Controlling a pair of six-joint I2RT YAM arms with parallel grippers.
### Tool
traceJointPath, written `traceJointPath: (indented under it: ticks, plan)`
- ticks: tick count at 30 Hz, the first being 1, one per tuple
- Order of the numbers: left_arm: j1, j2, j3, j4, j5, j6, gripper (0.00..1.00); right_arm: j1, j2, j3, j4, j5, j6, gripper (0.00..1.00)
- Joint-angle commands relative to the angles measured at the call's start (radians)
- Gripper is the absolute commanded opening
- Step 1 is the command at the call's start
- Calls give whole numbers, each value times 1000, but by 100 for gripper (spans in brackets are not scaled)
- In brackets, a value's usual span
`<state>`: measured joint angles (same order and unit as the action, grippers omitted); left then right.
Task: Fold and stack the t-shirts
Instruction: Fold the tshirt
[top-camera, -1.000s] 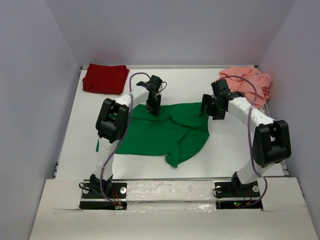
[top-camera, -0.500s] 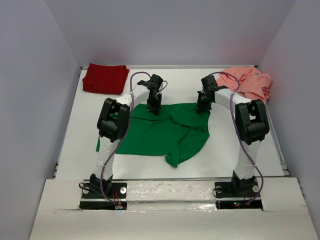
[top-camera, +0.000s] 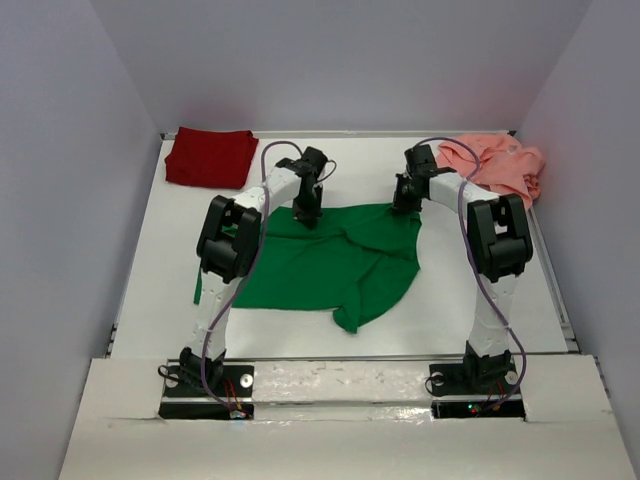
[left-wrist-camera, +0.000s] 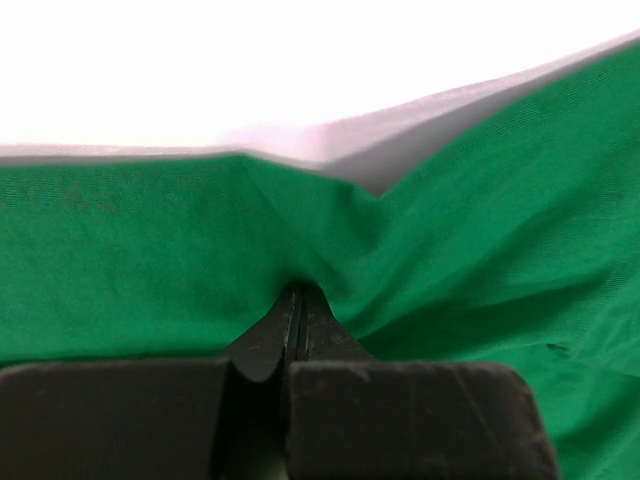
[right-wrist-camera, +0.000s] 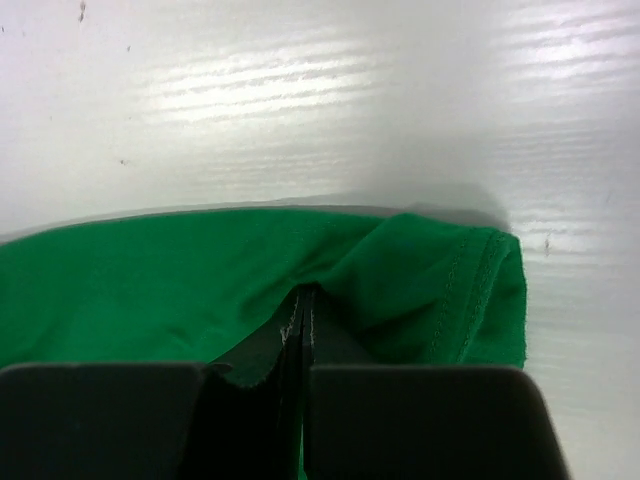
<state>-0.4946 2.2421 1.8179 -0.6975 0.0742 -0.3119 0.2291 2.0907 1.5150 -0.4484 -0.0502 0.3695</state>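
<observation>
**Pinching the green shirt's far edge, ready to pull**

Both my pincers are clenched on cloth. My left pincer (left-wrist-camera: 297, 300) has its jaws pressed together on a tuck of the green shirt (top-camera: 320, 270) along its far edge, and the fabric puckers up into the tips. My right pincer (right-wrist-camera: 303, 298) is clamped the same way on the shirt's far right corner, just beside a stitched hem.

The green shirt lies spread but rumpled in the middle of the table (top-camera: 160, 280), between my two arms. One flap of it points toward the near edge. The red shirt (top-camera: 210, 157) sits in the far left corner, well apart from the green. It looks folded into a neat block, though from above I cannot be sure. The pink shirt (top-camera: 500, 165) lies in a crumpled heap in the far right corner, near my right arm and apart from the green one.

I judge the step in hand to be a pull on the green shirt before its first fold: the grasp is made, the fold is not. The next move calls for lifting both held points together, level with each other. I would then draw them away from me, pulling the shirt toward the table's far edge. An uneven lift would twist the cloth, and so thin a pinch could slip.

No bin, tray or basket shows; each shirt lies straight on the table.
</observation>
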Motion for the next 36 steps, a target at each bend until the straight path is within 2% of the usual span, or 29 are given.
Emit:
traceJointPath:
  ticks: [1,3,13,14,21,31,36]
  plan:
    - [13,30,84,-69,-63,4,0,-39,65,33,16,41,-35,0]
    - [22,46,109,-80,-114,-3,0,-48,84,54,16,44,-44,0]
    - [74,119,188,-71,-109,-33,0,-57,179,215,-19,69,-58,0]
    - [76,128,207,-71,-108,-38,0,-57,208,293,-35,61,-60,0]
    - [79,149,221,-73,-94,-41,0,-57,319,515,-105,20,-64,0]
    - [79,106,172,-60,-94,-39,0,-57,164,505,-111,-19,-64,0]
    - [80,90,169,-69,-105,-32,0,-57,169,491,-127,-31,-69,0]
